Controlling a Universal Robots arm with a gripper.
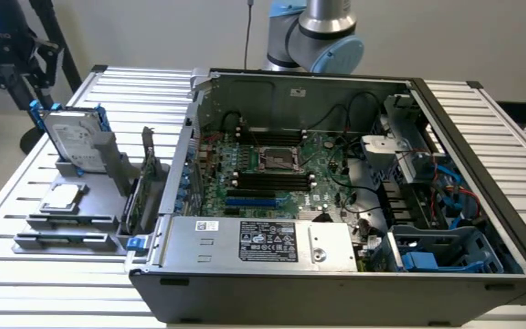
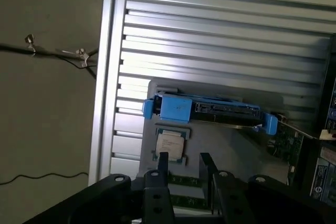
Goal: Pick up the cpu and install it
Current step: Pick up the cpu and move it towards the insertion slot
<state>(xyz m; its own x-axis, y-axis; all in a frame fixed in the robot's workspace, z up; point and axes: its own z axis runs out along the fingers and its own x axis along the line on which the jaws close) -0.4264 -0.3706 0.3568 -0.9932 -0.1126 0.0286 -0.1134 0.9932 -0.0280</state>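
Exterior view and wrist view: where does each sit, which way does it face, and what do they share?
Exterior view: off the arm, high, looking down on the open computer case; the arm shows beyond it.
Wrist view: on the wrist, looking down past the open gripper onto the cpu.
Shared: the cpu, the hard drive and the slatted table.

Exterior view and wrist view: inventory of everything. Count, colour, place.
table: 1, silver slats, under everything.
case: 1, black, open, table centre.
motherboard: 1, green, inside the case.
holder: 1, grey, exterior view's left of the case.
cpu: 1, silver, flat on the holder.
hard drive: 1, silver with blue frame, upright behind the cpu.
arm: 1, grey and blue, behind the case.
jaws: 1 pair, black, apart, empty, facing the cpu.
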